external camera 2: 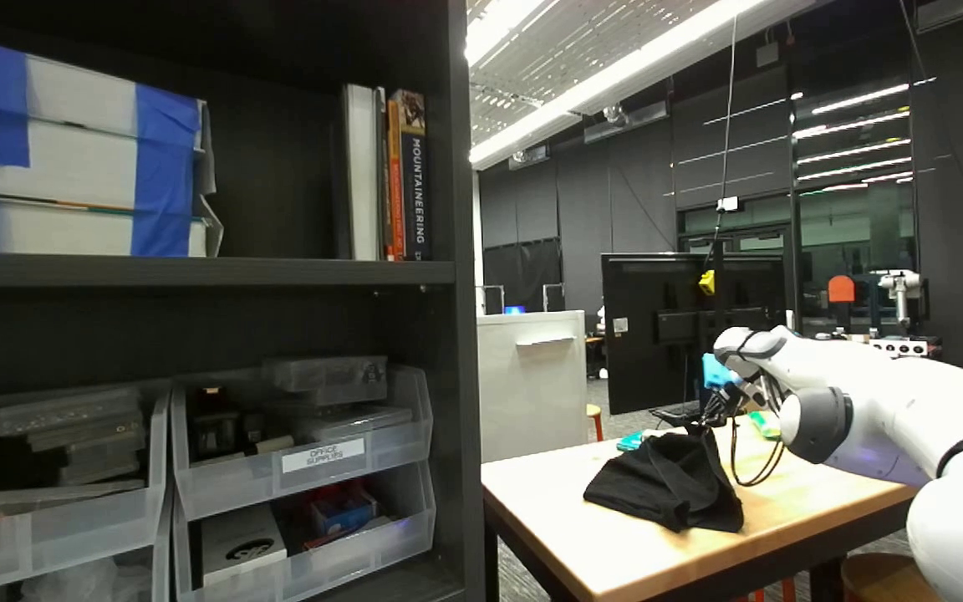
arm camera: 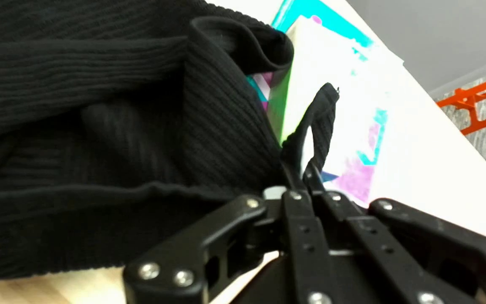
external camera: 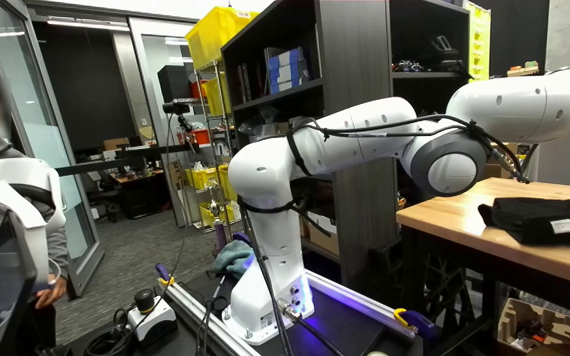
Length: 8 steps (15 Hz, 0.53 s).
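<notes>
The end effector (arm camera: 304, 174) is clamped on a fold of black ribbed cloth (arm camera: 222, 122), which spreads toward nine o'clock in the wrist view; a patterned box (arm camera: 340, 101) lies at one o'clock on the table (external camera 2: 548, 502).

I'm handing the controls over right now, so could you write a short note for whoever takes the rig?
Gripper: shut on a fold of the black cloth.
Things: the black cloth lies bunched on the wooden table, rising to the gripper; a brightly coloured item lies beside it.
Done: the black cloth is grasped.
Left: it is not yet released, nor lying flat. Where it should end up, I can't tell from these views.
</notes>
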Each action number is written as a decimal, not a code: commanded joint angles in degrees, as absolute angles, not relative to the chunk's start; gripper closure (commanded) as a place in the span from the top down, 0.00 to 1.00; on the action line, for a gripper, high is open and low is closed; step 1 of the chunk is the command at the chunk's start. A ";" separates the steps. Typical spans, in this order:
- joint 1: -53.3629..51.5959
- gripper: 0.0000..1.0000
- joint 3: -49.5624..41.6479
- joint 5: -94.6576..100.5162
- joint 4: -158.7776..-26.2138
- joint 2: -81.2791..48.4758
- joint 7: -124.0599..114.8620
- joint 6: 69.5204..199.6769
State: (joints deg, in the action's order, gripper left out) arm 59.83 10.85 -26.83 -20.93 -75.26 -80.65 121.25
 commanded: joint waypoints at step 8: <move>56.95 0.10 3.59 -18.03 -19.96 -75.91 -87.45 127.23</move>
State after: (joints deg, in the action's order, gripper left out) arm 57.95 5.40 -20.03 -21.56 -74.87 -85.05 127.82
